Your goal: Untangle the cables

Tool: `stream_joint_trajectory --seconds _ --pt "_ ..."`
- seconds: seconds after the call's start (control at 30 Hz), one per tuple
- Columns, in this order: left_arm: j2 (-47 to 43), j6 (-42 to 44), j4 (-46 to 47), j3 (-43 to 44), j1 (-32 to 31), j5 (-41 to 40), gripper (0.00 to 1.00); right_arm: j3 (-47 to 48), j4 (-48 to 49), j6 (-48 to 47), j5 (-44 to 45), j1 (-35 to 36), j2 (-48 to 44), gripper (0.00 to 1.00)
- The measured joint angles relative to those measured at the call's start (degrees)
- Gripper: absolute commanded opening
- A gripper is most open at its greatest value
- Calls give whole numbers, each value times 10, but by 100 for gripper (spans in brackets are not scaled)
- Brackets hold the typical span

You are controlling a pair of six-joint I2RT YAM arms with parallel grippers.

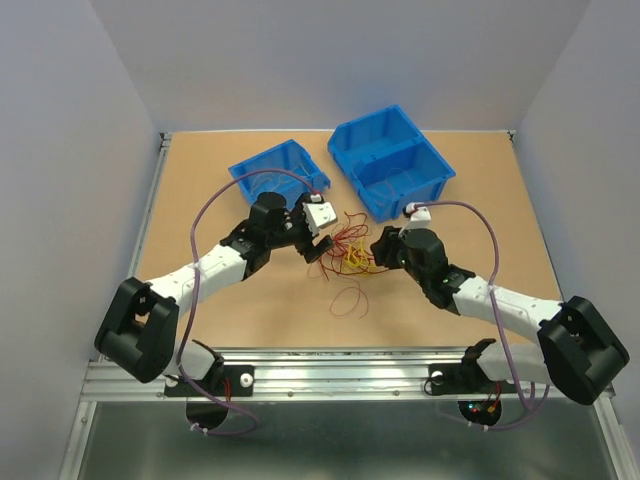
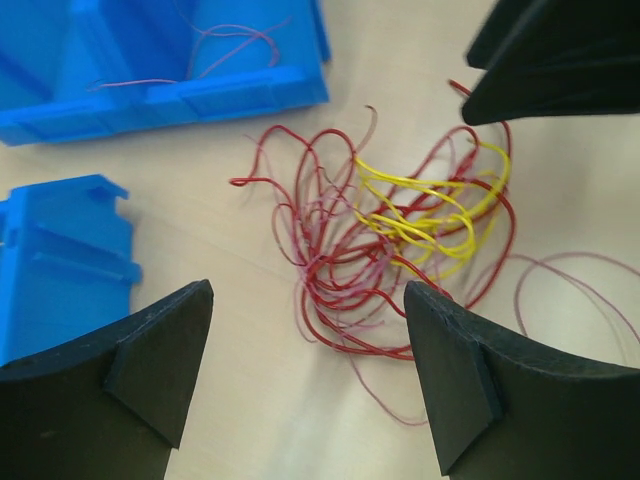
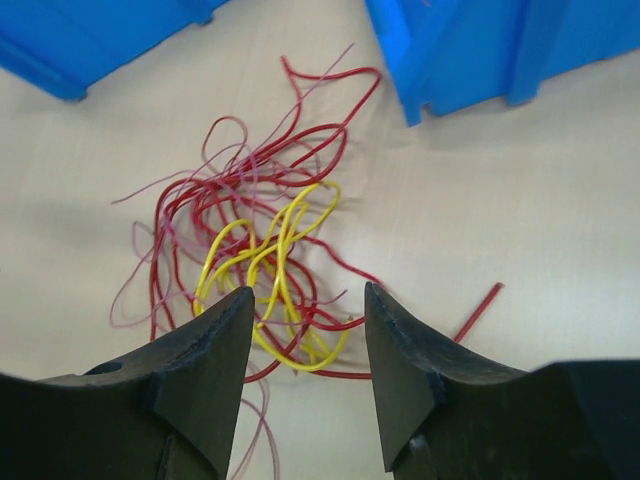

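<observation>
The fingers of the left gripper are spread wide apart, with nothing clamped; in the left wrist view the cables lie on the surface beyond the gap, toward 12 to 1 o'clock. The fingers of the right gripper are also held apart, and the near loops of the cables are seen in the gap between them; contact with the strands cannot be told. In the top view the cables are placed between the two grippers, with the right gripper at their 3 o'clock.

A thin pinkish-red loop is laid on the surface at 6 o'clock of the heap, joined to it. Two blue bins are set beyond, the left bin at 11 o'clock and the divided right bin at 1 o'clock; neither touches the heap. A thin reddish strand is seen inside one bin in the left wrist view.

The surface is a tan board edged by a metal frame, enclosed by pale walls.

No single heading is shown by the tangle; its yellow strands are stretched lengthwise from about 1 to 6 o'clock in the right wrist view.
</observation>
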Motion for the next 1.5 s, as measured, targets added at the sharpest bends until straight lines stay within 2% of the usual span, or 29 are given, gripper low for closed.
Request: stream_joint_trajectory --seconds 0.13,0.37,0.93,1.0,1.07,1.23,1.37,1.5 --pt "6 37 -15 0 -1 49 87 1 3 -12 -60 0 4 53" --pt "37 63 -32 0 -1 71 86 22 5 -33 -127 0 35 55" --pt "37 80 -37 0 -1 82 86 57 -6 -54 -165 1 88 57" --pt "37 81 -37 0 -1 82 86 63 -9 -56 -168 2 94 56" --pt "37 82 -37 0 -1 83 86 70 -13 -57 -172 4 102 50" --pt "37 82 -37 0 -1 83 86 85 -32 -61 -200 10 118 49" --pt "37 82 -37 0 -1 83 86 102 -52 -68 -230 16 126 58" --pt "37 82 -37 0 -1 83 86 113 -70 -76 -252 22 127 61"
